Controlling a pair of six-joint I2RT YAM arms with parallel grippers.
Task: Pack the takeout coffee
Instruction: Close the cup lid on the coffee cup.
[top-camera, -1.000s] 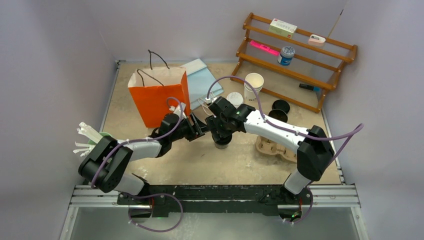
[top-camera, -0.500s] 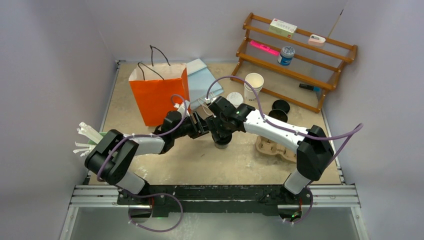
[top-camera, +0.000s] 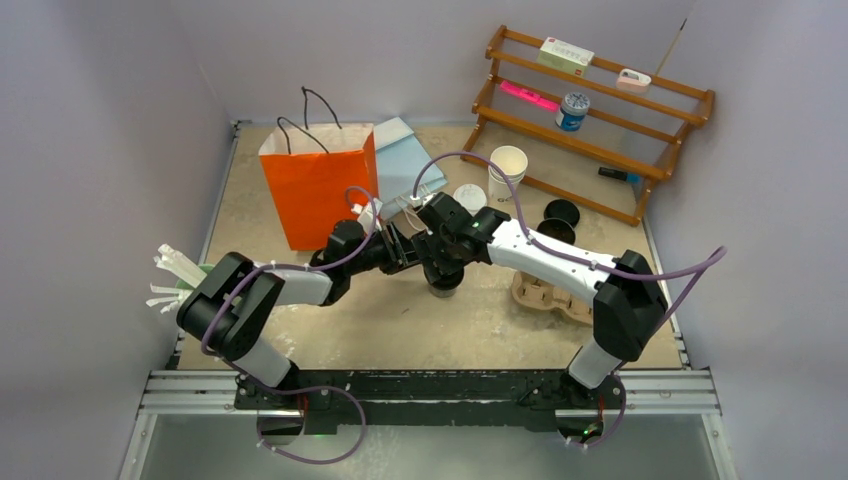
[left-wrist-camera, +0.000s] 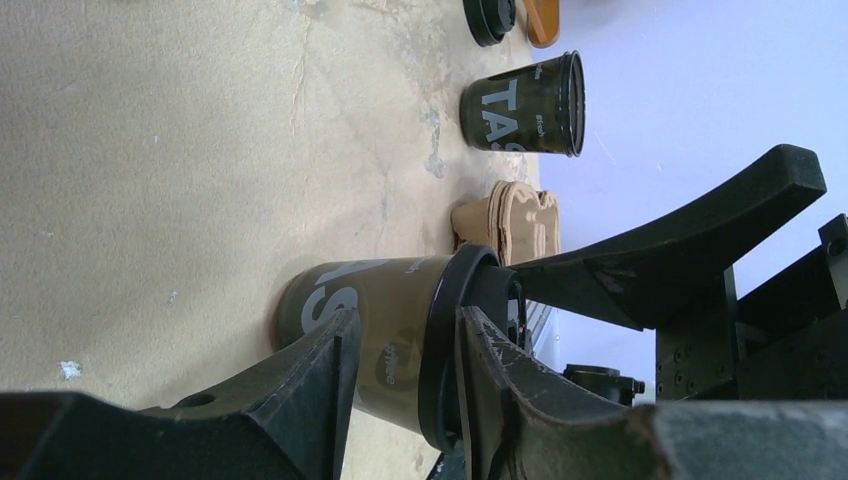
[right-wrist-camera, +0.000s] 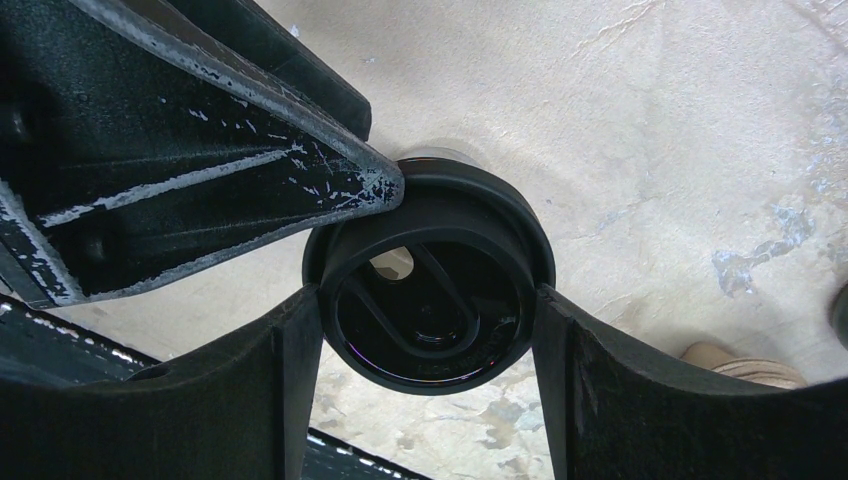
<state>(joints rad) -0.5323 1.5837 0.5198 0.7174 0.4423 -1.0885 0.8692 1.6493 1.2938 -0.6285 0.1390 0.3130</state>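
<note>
A small black paper cup (left-wrist-camera: 345, 320) with white print stands mid-table, a round black lid (right-wrist-camera: 430, 285) on its top. My right gripper (right-wrist-camera: 425, 300) reaches down over it (top-camera: 441, 272), a finger against each side of the lid, shut on it. My left gripper (left-wrist-camera: 405, 335) comes in from the left (top-camera: 408, 246), its jaws a narrow gap apart and holding nothing. One fingertip (right-wrist-camera: 385, 185) touches the lid's rim. A second black cup (left-wrist-camera: 525, 105) stands open to the right (top-camera: 557, 231), with a loose black lid (top-camera: 562, 211) behind it.
A brown pulp carrier (top-camera: 545, 292) lies right of the cup. An orange paper bag (top-camera: 318, 195) stands at back left, next to blue napkins (top-camera: 400, 160). Stacked white cups (top-camera: 507, 170), a white lid (top-camera: 468, 197) and a wooden rack (top-camera: 600, 110) are at the back.
My left arm has moved only slightly, its gripper still beside the cup. The orange bag has shifted slightly. The right gripper stays on the lid.
</note>
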